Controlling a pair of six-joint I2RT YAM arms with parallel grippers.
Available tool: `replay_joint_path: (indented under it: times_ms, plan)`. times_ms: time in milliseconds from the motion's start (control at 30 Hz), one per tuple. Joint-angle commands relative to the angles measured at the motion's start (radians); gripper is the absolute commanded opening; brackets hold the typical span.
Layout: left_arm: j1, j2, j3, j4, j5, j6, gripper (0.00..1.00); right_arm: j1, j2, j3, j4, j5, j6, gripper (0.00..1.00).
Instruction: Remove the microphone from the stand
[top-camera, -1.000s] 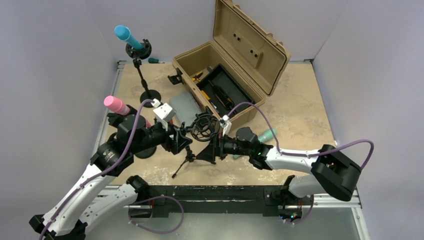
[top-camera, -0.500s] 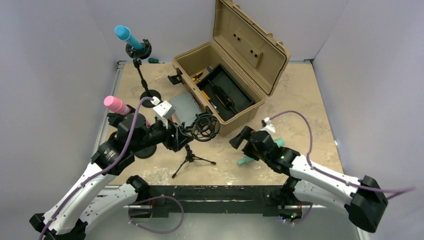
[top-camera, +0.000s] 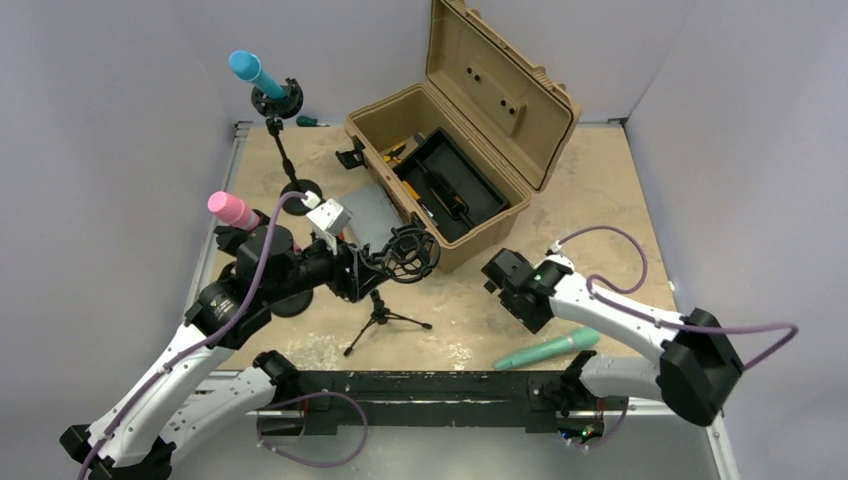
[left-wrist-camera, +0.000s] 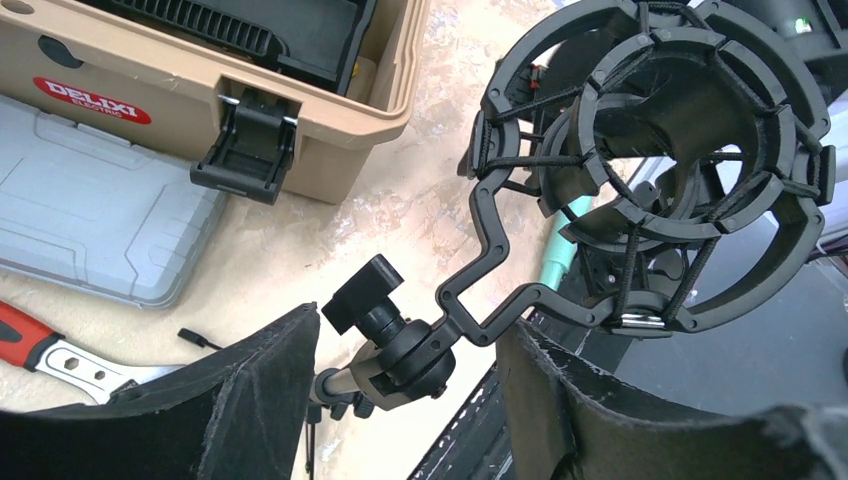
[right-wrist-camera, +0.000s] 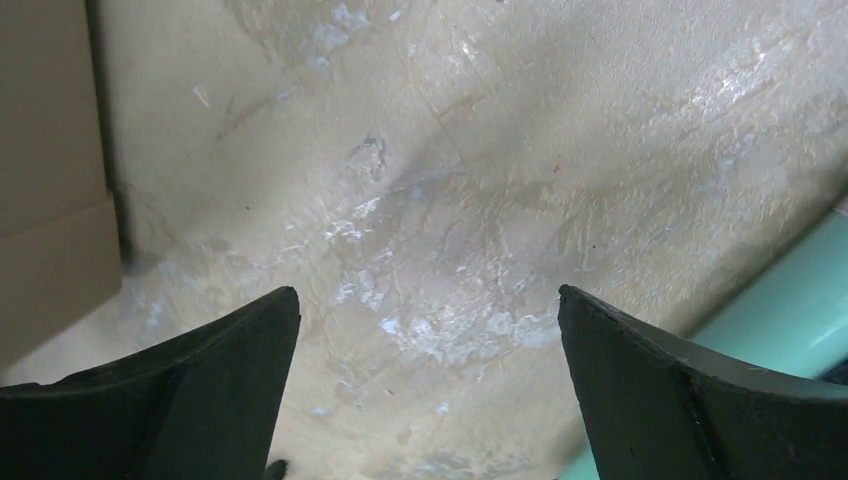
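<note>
From above, the green microphone (top-camera: 547, 348) lies flat on the table (top-camera: 620, 200) at the near right, well apart from the stand (top-camera: 383, 318). The stand's shock mount (top-camera: 405, 252) is empty, so I judge the removal itself done. What is in hand is letting go and backing off. The left gripper (top-camera: 362, 272) sits at the stand, just below the mount. The right gripper (top-camera: 498, 272) hovers over bare table between the tan case (top-camera: 450, 150) and the microphone.

In the left wrist view, the fingers are spread to either side of the stand's swivel joint. A gap shows on the right side, so they straddle the joint rather than pinch it. Through the empty ring of the mount, a strip of the green microphone shows far off on the table. The grey box (left-wrist-camera: 90, 230) lies to the left, beside the case.

In the right wrist view, the fingers are spread wide with only table between them. The microphone's green body crosses the right edge, beside the right finger and not between the two.

The next move calls for the left arm to draw straight back off the joint without nudging the light tripod over. The right arm should lift clear of the microphone.
</note>
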Motion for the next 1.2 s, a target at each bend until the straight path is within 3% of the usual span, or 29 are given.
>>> replay_joint_path:
  times_ms: [0,167,267,333,400,467,567,667,800,933,1167]
  plan:
    - [-0.006,-0.011,-0.001,0.031,0.010,0.004,0.64,-0.010,0.107,0.142,-0.262,0.107,0.176,0.99]
    - [-0.006,-0.035,-0.022,0.038,-0.008,0.014,0.67,-0.117,0.035,0.106,-0.186,0.077,0.085,0.98]
    - [-0.006,-0.036,-0.022,0.045,-0.001,0.015,0.76,-0.148,-0.039,0.103,-0.106,0.102,-0.023,0.95]
    - [-0.006,-0.031,-0.018,0.050,0.011,0.015,0.79,-0.149,-0.086,0.099,0.037,0.036,-0.209,0.94]
    - [-0.006,-0.021,-0.014,0.061,0.024,0.010,0.78,-0.149,-0.142,0.058,0.343,-0.154,-0.528,0.91]
    - [-0.006,-0.010,-0.010,0.067,0.028,0.004,0.73,-0.144,-0.201,0.003,0.519,-0.323,-0.682,0.83]
    - [-0.006,-0.001,-0.016,0.086,0.028,-0.015,0.64,-0.139,-0.264,-0.071,0.705,-0.520,-0.786,0.84]
    - [-0.006,-0.002,-0.030,0.118,0.025,-0.034,0.52,-0.084,-0.196,-0.078,0.833,-0.726,-0.849,0.84]
    - [-0.006,-0.004,-0.025,0.110,-0.020,-0.031,0.26,0.205,-0.026,0.011,0.959,-0.658,-0.819,0.84]
    - [-0.014,-0.029,-0.006,0.053,-0.132,-0.029,0.06,0.356,0.118,0.043,1.177,-0.612,-0.684,0.83]
    - [-0.108,-0.091,-0.020,0.054,-0.338,-0.075,0.00,0.400,0.192,0.103,1.262,-0.515,-0.618,0.83]
